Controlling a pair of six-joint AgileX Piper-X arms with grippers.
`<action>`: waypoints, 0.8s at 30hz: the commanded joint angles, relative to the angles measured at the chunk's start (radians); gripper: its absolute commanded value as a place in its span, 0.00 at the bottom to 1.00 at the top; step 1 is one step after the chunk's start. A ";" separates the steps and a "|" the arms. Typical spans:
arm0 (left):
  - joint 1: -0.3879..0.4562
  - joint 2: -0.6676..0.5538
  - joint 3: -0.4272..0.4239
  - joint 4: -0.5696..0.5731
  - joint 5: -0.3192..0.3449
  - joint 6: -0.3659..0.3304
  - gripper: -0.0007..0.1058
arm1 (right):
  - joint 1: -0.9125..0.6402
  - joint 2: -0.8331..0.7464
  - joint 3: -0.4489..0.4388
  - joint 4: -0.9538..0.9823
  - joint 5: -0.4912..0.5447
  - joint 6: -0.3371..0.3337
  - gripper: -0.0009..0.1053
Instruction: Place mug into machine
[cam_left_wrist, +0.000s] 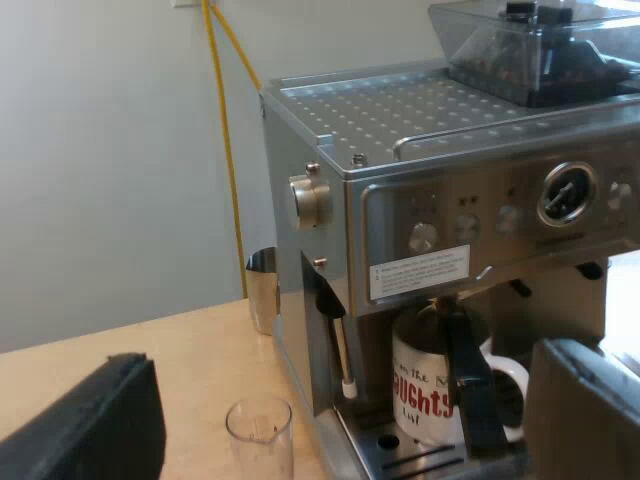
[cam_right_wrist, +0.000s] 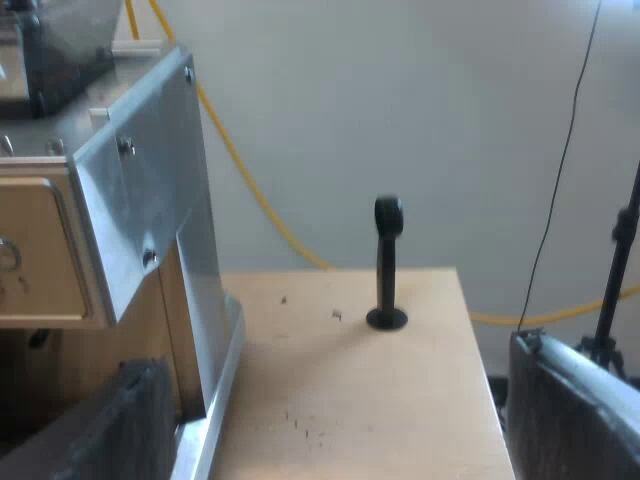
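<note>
The mug (cam_left_wrist: 425, 392) – white with red lettering – already stands on the drip tray (cam_left_wrist: 400, 452) of the espresso machine (cam_left_wrist: 450, 190), right under the brew head, its white handle turned to the side. A dark slanted piece crosses in front of it; what that is I cannot tell. The left fingers (cam_left_wrist: 90, 425) are spread wide and hold nothing. From them the mug sits at about one o'clock, well ahead and apart, touching neither finger and nearer one of them than the other. A measuring glass (cam_left_wrist: 260, 432) stands on the counter (cam_left_wrist: 190, 350) at about eleven o'clock from those fingers, just beside the machine's front corner, with the steam wand (cam_left_wrist: 343, 352) hanging close above it. Farther along the machine's side stands a small steel jug (cam_left_wrist: 263, 287), and the bean hopper (cam_left_wrist: 540, 50) rides on top. The right fingers (cam_right_wrist: 575, 400) are also wide apart and empty – they hover over the counter by the machine's steel side, and at twelve o'clock from them a slim black stand with a rounded head stands upright, well clear.
</note>
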 joint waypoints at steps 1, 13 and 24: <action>-0.005 -0.033 -0.005 0.032 0.005 -0.011 0.79 | -0.004 -0.045 0.003 0.012 -0.005 -0.017 0.66; -0.005 -0.100 -0.019 0.150 -0.027 0.003 0.79 | -0.004 -0.120 0.056 0.141 -0.035 -0.012 0.66; -0.005 -0.100 0.097 0.102 -0.134 0.018 0.79 | -0.004 -0.118 0.182 0.126 -0.064 -0.012 0.66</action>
